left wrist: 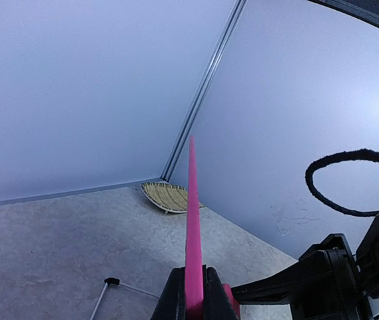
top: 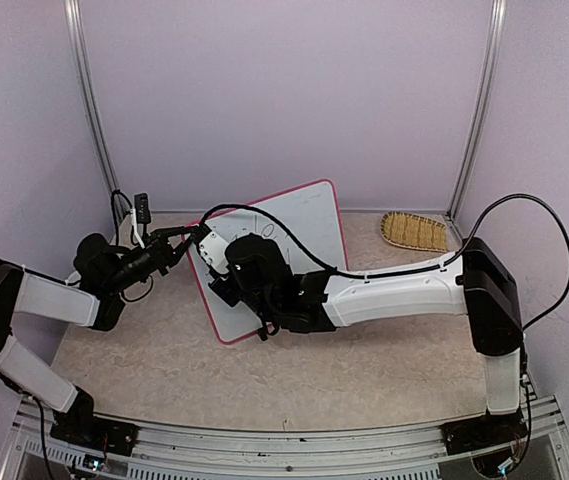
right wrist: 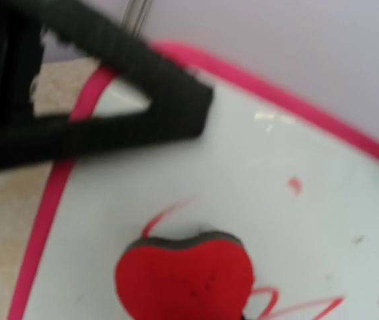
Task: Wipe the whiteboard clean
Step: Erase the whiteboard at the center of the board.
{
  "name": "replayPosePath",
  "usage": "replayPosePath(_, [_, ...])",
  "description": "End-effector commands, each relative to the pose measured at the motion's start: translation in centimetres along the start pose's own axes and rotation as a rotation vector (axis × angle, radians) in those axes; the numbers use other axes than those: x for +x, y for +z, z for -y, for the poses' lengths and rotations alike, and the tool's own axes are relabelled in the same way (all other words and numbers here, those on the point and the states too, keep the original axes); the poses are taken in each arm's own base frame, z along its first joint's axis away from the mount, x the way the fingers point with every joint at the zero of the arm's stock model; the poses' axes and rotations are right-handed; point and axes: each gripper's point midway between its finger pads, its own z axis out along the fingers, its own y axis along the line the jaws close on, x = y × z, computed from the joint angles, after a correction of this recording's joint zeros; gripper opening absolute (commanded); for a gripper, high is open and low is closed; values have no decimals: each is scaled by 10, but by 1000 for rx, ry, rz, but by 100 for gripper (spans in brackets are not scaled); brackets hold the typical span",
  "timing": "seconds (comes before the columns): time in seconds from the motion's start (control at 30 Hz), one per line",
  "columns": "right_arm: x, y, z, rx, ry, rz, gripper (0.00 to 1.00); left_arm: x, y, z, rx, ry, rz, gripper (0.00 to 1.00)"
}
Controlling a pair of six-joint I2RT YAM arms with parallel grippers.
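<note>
**A:** Where does the whiteboard point(top: 299, 225) lie from you?

**B:** Mid-table, just ahead of my left arm. My left gripper point(left wrist: 194, 285) is clenched on its pink frame point(left wrist: 192, 220). From that wrist the board shows edge-on, its length running away from my fingers toward the woven tray point(left wrist: 166, 196).

**A:** And the right?

**B:** My right gripper point(top: 227, 263) has the longer reach, across onto the board's left part. Its fingers are out of its wrist view, but the red heart-shaped eraser point(right wrist: 186, 275) sits exactly where they close, face against the white surface. I judge it not yet gripped.

**A:** Which way should it go?

**B:** Red marker scrawl point(right wrist: 299, 308) shows just beside the eraser on its right, with a stroke at its upper left. Overhead, more writing lies farther up the board, so I'd wipe along its length, away from the left clamp.
</note>
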Motion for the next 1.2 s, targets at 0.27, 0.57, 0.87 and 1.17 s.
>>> replayPosePath(0.27, [57, 6, -8, 38, -50, -122, 25, 7, 4, 6, 43, -8, -29, 0])
replayPosePath(0.57, [8, 14, 7, 94, -60, -30, 26, 7, 4, 6, 44, -4, -30, 0])
replayPosePath(0.87, [-12, 19, 20, 120, -49, 10, 27, 6, 4, 8, 45, 0, -29, 0])
replayPosePath(1.17, [-21, 18, 36, 135, -20, 30, 27, 6, 4, 9, 48, 2, -28, 0])
